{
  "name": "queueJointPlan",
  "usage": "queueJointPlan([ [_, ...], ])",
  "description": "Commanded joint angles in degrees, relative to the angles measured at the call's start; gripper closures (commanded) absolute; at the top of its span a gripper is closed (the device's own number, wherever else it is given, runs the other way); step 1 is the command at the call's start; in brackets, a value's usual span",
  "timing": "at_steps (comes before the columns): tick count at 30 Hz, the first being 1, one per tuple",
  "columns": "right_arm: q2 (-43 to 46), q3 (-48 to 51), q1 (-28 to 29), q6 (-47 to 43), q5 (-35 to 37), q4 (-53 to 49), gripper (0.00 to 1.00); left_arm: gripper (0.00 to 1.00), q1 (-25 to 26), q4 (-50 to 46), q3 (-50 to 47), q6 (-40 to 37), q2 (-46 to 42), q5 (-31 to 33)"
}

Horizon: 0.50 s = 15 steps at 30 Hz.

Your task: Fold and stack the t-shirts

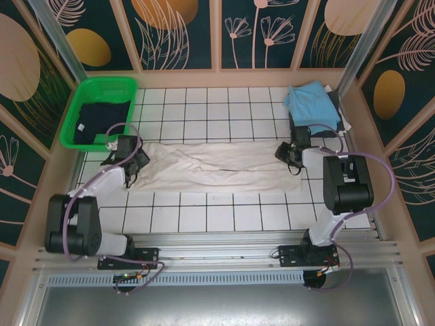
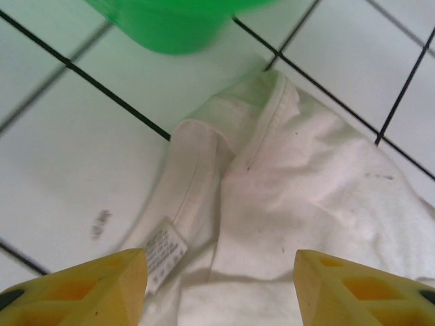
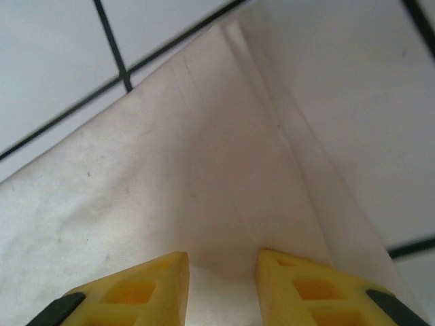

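Note:
A large cream-white t-shirt (image 1: 217,166) lies folded into a long strip across the middle of the tiled table. My left gripper (image 1: 136,166) stands at its left end, jaws open over the collar and its sewn label (image 2: 163,251), the left gripper (image 2: 221,261) holding nothing. My right gripper (image 1: 284,153) is at the strip's right end. In the right wrist view the right gripper (image 3: 223,258) stands over the white t-shirt (image 3: 204,149) with a narrow gap between its fingers. A light blue t-shirt (image 1: 312,105) lies at the back right on a dark grey one (image 1: 335,102). A dark navy t-shirt (image 1: 98,122) lies in the basket.
The green mesh basket (image 1: 102,83) stands at the back left, close beyond the left gripper, and its corner (image 2: 170,24) shows in the left wrist view. Wooden-framed walls close the table on three sides. Bare tiles run in front of the white t-shirt.

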<state>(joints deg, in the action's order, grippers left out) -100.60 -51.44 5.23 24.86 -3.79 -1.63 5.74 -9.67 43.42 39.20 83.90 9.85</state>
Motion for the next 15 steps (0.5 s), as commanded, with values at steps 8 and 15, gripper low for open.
queueJointPlan([
  [8, 2.3, -3.0, 3.8, -2.9, 3.5, -3.6, 0.65, 0.51, 2.1, 3.5, 6.2, -6.8, 10.8, -10.0],
  [15, 4.2, -1.9, 7.8, -1.8, 3.1, -3.8, 0.64, 0.66, 5.0, -0.2, 4.5, -7.8, 12.2, -10.9],
])
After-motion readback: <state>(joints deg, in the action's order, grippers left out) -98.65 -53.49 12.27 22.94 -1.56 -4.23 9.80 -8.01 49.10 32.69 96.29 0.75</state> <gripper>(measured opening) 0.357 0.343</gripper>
